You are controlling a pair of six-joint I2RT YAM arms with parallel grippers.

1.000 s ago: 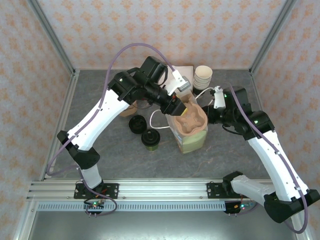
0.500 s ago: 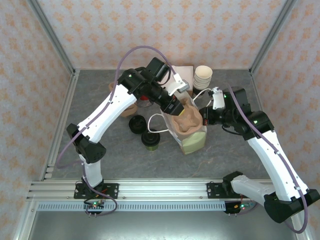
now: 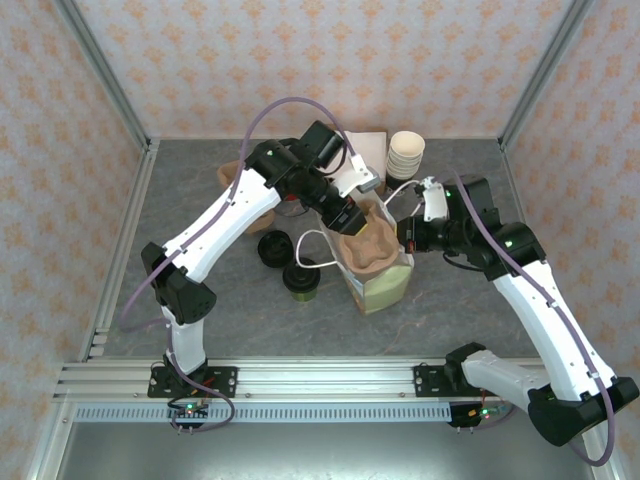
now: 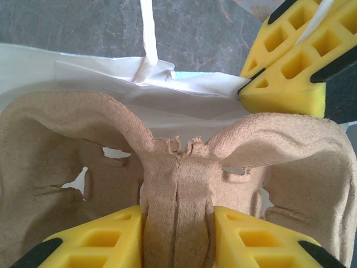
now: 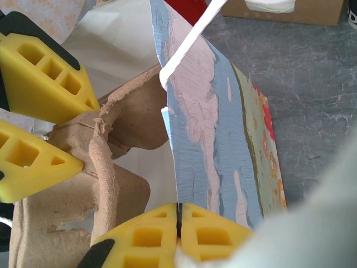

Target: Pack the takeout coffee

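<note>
The takeout coffee (image 3: 300, 278), a short olive-green cup with a black lid, stands on the table left of the paper bag (image 3: 385, 285). My left gripper (image 3: 350, 215) reaches into the bag's mouth, shut on the middle ridge of a brown pulp cup carrier (image 3: 370, 245). In the left wrist view its yellow fingers (image 4: 100, 240) squeeze that ridge of the carrier (image 4: 67, 145) between them. My right gripper (image 3: 405, 232) is shut on the bag's right rim; the rim (image 5: 212, 139) rises from its closed fingertips (image 5: 178, 215) beside the carrier (image 5: 128, 117).
A loose black lid (image 3: 273, 248) lies just behind the coffee. A stack of cream cups (image 3: 406, 153) and a cardboard box (image 3: 365, 145) stand at the back. The bag's white handle (image 3: 315, 245) loops out toward the coffee. Metal frame posts border the table.
My left gripper has pushed the carrier lower into the bag, and its arm has swung further over the table. The right gripper has kept its hold on the rim.
</note>
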